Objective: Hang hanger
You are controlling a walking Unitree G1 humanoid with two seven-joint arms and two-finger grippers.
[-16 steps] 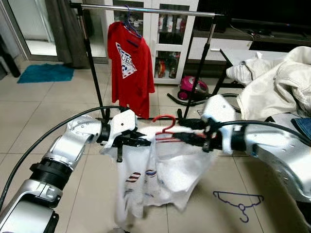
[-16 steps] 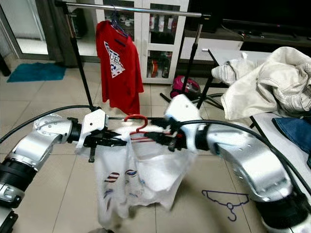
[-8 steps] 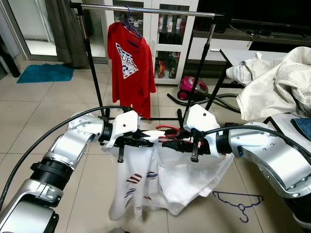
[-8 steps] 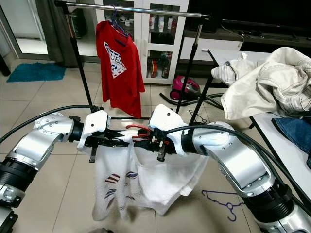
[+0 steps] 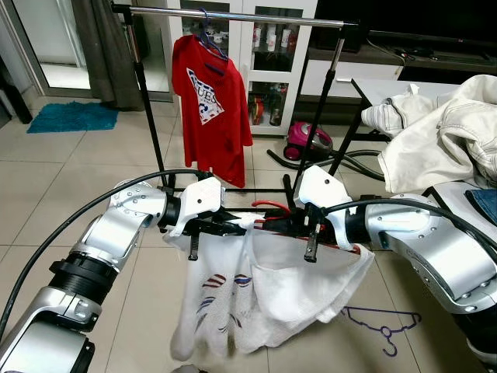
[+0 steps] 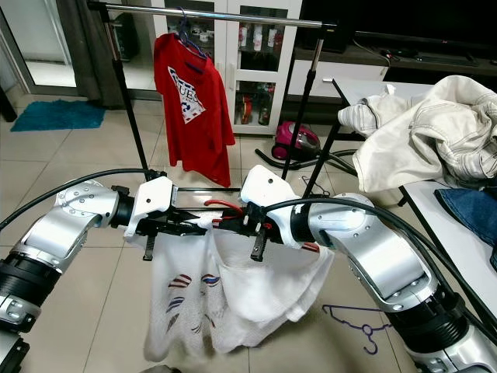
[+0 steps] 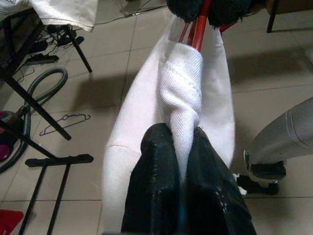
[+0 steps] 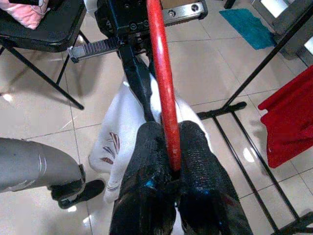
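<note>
I see my left tool [image 7: 183, 161] pinching the white shirt [image 5: 256, 303] (bunched), right tool [image 8: 171, 161] clamped on the red hanger [image 8: 161, 83]

A shirt [image 5: 256, 287] hangs between the left claw [image 5: 233, 228] and right claw [image 5: 283, 226]. Behind stands a rack [image 5: 233, 15]; a spare hanger [image 5: 382, 321] lies on the floor to the right.

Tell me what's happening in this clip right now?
The robot holds a white shirt on a red hanger between both arms. The left gripper pinches the fabric; the right gripper clamps the hanger. The rack beyond holds a red shirt; the white one isn't hung yet.
</note>
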